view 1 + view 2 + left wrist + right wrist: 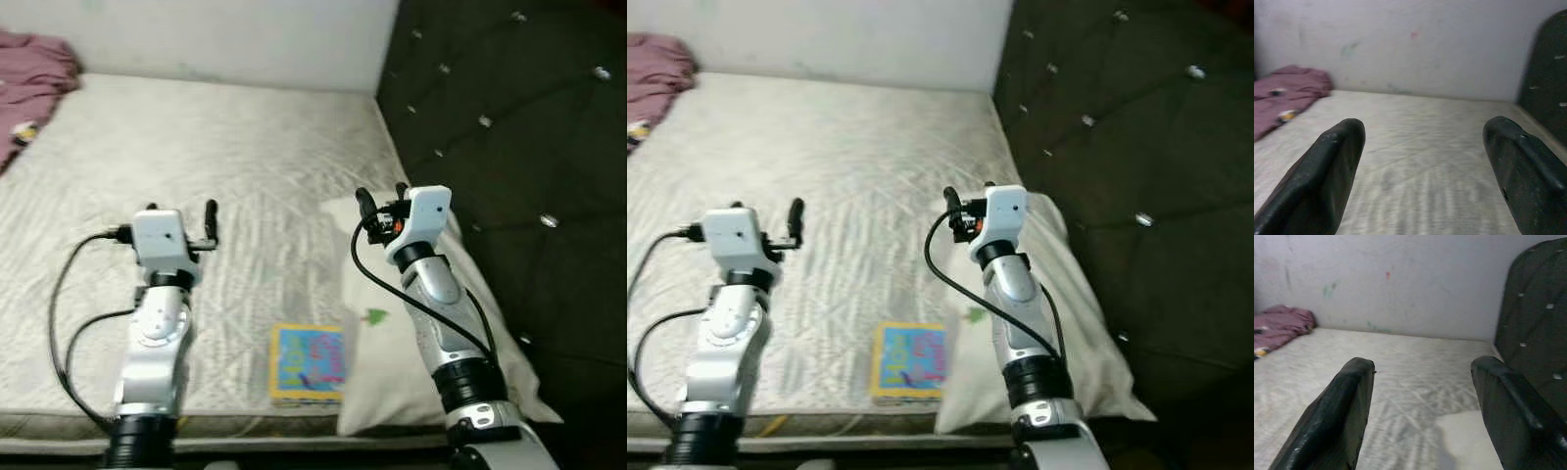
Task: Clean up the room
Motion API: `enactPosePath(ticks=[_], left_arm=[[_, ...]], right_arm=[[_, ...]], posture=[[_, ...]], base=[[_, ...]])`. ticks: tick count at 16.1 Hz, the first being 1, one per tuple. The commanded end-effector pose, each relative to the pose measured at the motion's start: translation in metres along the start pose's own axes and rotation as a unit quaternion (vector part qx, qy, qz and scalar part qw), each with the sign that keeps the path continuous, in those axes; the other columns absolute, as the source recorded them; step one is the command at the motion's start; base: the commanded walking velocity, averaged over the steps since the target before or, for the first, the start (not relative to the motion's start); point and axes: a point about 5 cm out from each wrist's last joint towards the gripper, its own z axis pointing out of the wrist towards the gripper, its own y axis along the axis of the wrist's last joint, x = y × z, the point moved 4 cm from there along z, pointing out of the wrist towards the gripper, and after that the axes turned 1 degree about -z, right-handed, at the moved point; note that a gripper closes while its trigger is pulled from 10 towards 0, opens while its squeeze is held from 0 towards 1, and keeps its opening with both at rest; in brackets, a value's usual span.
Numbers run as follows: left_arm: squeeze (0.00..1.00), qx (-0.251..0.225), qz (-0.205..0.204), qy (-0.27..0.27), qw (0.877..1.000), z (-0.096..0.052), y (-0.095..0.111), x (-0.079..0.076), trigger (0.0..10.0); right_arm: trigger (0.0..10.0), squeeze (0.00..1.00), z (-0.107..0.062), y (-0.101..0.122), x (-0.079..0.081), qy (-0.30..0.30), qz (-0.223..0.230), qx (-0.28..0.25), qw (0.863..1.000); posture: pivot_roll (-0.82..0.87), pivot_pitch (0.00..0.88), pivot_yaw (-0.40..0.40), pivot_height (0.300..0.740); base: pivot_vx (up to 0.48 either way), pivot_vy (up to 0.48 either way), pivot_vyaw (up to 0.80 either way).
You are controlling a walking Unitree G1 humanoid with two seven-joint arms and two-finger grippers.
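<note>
1. Both arms raised over the bed (245, 166); left end effector (1425, 166) fingers spread wide, holding nothing.
2. Right end effector (1425, 406) also wide open and empty, above the white pillow (392, 362).
3. Colourful book (308, 364) lies flat at the near mattress edge, just beside the pillow.
4. Pink cloth (34, 73) bunched at the far left corner, by the wall.
5. Dark tufted headboard (509, 147) on the right.

bed: bare pale mattress (245, 166)
near edge: colourful square book (308, 364), white pillow (392, 343) touching
far corner: crumpled mauve cloth (29, 73)
</note>
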Motion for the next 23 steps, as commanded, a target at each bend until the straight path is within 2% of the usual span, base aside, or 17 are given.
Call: enactPosePath(ticks=[1, 13, 16, 23], left_arm=[[0.0, 0.002, -0.004, -0.011, 1.0, 0.0019, -0.0002, -0.007, 10.0], [0.0, 0.002, -0.015, -0.019, 1.0, 0.0034, 0.0001, -0.0089, 10.0], [0.0, 0.011, -0.035, -0.018, 0.999, 0.0032, -0.0026, -0.0091, 10.0], [0.0, 0.016, -0.036, -0.029, 0.999, 0.003, -0.0034, -0.0127, 10.0]], right_arm=[[10.0, 0.0, -0.0004, 0.002, -0.0065, -0.006, -0.006, -0.004, 1.0], [10.0, 0.0, 0.0032, 0.0022, -0.0056, -0.004, -0.005, -0.005, 1.0], [10.0, 0.0, 0.0034, 0.0016, -0.0055, -0.003, -0.004, -0.003, 1.0], [10.0, 0.0, 0.0043, -0.0004, -0.0045, 0.001, -0.001, 0.003, 1.0]], posture=[[0.01, 0.0, -0.052, 0.74], [0.01, 0.0, -0.053, 0.74], [0.01, 0.0, -0.053, 0.74], [0.01, 0.0, -0.055, 0.74]], base=[[0.0, 0.48, 0.0], [0.0, 0.48, 0.0], [0.0, 0.48, 0.0], [0.0, 0.48, -0.55]])
